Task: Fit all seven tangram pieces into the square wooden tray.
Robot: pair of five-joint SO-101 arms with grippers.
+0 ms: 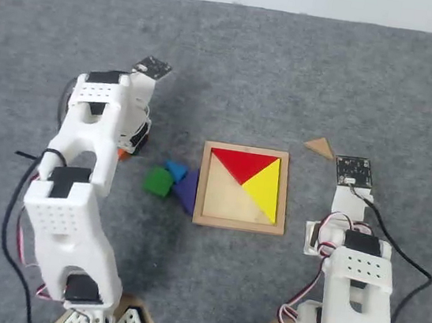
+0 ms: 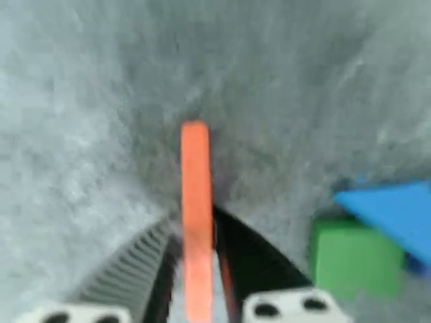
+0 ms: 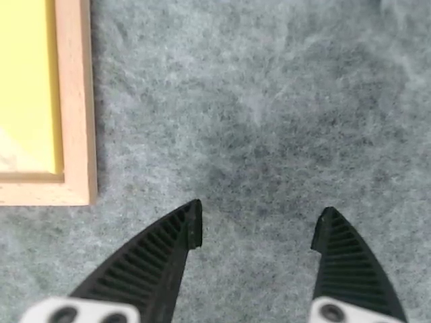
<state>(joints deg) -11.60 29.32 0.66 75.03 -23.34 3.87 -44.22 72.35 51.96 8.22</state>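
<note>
The square wooden tray (image 1: 238, 224) lies mid-table with a red triangle (image 1: 241, 166) and a yellow triangle (image 1: 263, 194) inside. Left of it sit a green piece (image 1: 158, 182), a blue piece (image 1: 175, 170) and a purple piece (image 1: 187, 190). A wood-coloured triangle (image 1: 320, 147) rests beyond the tray's far right corner. My left gripper (image 2: 199, 269) is shut on an orange piece (image 2: 195, 202), held edge-on above the carpet; the orange piece (image 1: 124, 153) peeks out beside the left arm. My right gripper (image 3: 259, 229) stands open over bare carpet just right of the tray (image 3: 77, 108).
Grey carpet covers the table. The green piece (image 2: 353, 259) and blue piece (image 2: 387, 208) lie close to the left gripper. Open carpet lies beyond the tray and in front of it between the two arm bases.
</note>
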